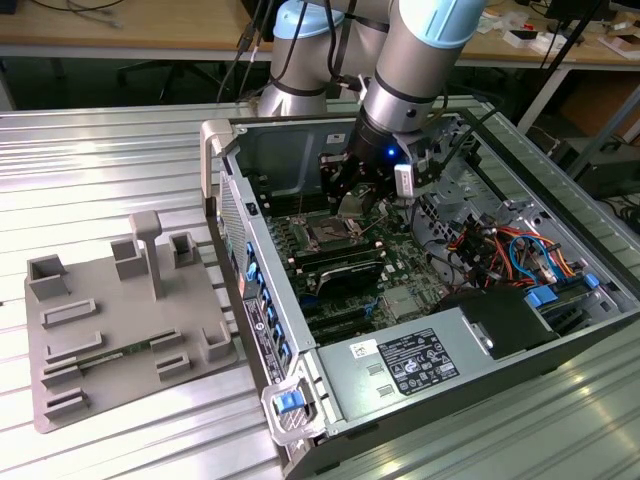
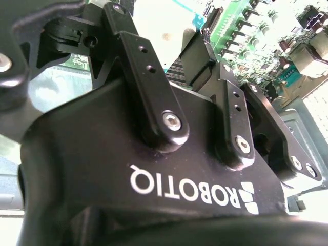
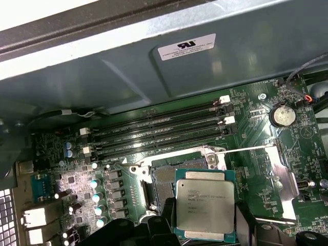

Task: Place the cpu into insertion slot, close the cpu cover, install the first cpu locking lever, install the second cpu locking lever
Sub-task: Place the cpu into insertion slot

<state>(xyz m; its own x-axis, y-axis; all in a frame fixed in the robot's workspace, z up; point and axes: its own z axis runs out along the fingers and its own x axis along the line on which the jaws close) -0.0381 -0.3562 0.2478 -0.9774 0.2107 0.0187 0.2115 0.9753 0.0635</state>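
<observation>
Gripper (image 1: 352, 197) at the end of the arm (image 1: 420, 50) reaches down into the open computer case (image 1: 232, 250) in the upper centre of the exterior view. Its jaws press against two opposite edges of the cpu (image 3: 205, 205), which it pinches flat with the silver top up. In the first wrist view the black fingers (image 3: 245, 224) clasp the chip on either side. The cpu hangs above the green board (image 3: 256, 118), partly overlapping the insertion slot (image 3: 163, 180) but not seated in it, and the slot's grey contact field lies bare. A thin metal rod (image 3: 251, 148) sticks out from the slot's silver frame, and long black memory slots (image 3: 164, 130) run just beside that frame. In the exterior view the insertion slot sits just below the held chip, toward the exterior view's left. The case lies on a ridged metal desk (image 1: 100, 140), with a grey fixture plate (image 1: 120, 330) beside it on the exterior view's left.
</observation>
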